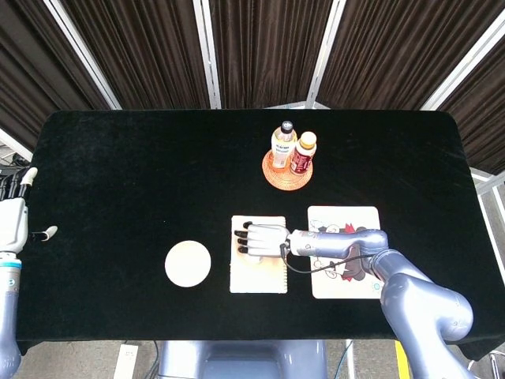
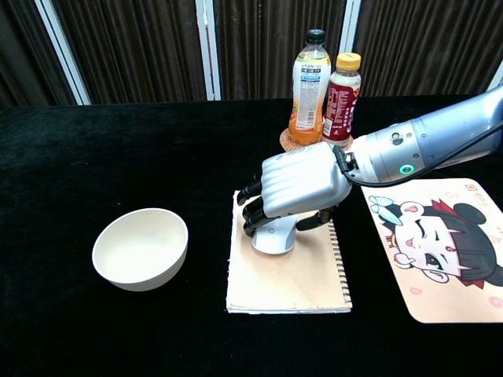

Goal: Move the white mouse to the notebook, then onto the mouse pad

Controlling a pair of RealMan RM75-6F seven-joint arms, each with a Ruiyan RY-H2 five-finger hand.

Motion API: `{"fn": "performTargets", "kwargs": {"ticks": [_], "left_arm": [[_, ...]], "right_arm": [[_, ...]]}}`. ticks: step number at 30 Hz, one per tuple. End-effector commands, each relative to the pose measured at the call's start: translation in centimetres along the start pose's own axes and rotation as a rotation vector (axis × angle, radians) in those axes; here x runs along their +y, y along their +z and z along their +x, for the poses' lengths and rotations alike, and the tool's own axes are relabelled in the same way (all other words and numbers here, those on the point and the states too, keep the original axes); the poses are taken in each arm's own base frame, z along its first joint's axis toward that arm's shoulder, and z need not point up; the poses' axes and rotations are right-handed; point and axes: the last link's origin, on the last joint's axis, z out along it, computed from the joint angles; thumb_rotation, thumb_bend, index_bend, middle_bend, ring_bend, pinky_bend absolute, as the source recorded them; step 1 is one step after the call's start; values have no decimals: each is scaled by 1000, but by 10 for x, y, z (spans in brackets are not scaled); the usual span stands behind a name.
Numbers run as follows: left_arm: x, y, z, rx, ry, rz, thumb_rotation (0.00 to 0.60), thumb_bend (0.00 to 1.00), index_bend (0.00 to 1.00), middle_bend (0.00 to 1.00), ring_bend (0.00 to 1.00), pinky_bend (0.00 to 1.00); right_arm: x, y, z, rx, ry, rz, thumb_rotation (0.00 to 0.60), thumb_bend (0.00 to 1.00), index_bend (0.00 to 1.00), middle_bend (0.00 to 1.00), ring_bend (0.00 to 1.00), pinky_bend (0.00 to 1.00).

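Right arm (image 2: 440, 141): smooth shiny silver-blue tube, round thick segments. Small green ring light on wrist part. Thin black cable loops beside wrist. Right hand (image 2: 302, 187): silver-grey plate on back with faint lines, black fingers (image 2: 253, 208). Left hand (image 1: 13, 221): white-grey back, dark fingers with pale tips, teal band at wrist, silver-blue arm below.

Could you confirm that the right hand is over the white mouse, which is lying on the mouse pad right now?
Not quite: the white mouse lies on the notebook, not on the mouse pad, which sits apart to the side. The chest view shows this. The right hand is indeed over the mouse, fingers curling down around it.
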Motion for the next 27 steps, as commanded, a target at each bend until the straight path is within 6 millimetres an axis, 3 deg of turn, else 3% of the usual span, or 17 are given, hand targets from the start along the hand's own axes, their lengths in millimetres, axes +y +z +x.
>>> {"fn": "performTargets", "kwargs": {"ticks": [1, 7, 17, 22, 27], "left_arm": [[0, 0, 0, -1, 1, -1, 600, 0, 0, 0, 0, 0], [1, 0, -1, -3, 0, -3, 600, 0, 0, 0, 0, 0], [1, -1, 0, -8, -12, -10, 600, 0, 0, 0, 0, 0], [1, -1, 0, -13, -16, -12, 600, 0, 0, 0, 0, 0], [1, -2, 0, -19, -21, -20, 600, 0, 0, 0, 0, 0]], "right_arm": [[-2, 0, 0, 11, 10, 8, 600, 621, 259, 324, 191, 433], [-3, -2, 4, 54, 16, 25, 600, 716, 432, 474, 364, 579], [15, -25, 15, 118, -16, 5, 600, 741, 451, 495, 385, 607], [29, -64, 12, 104, -33, -52, 600, 741, 451, 495, 385, 606], [31, -122, -9, 18, -38, -116, 600, 741, 451, 495, 385, 605]]}}
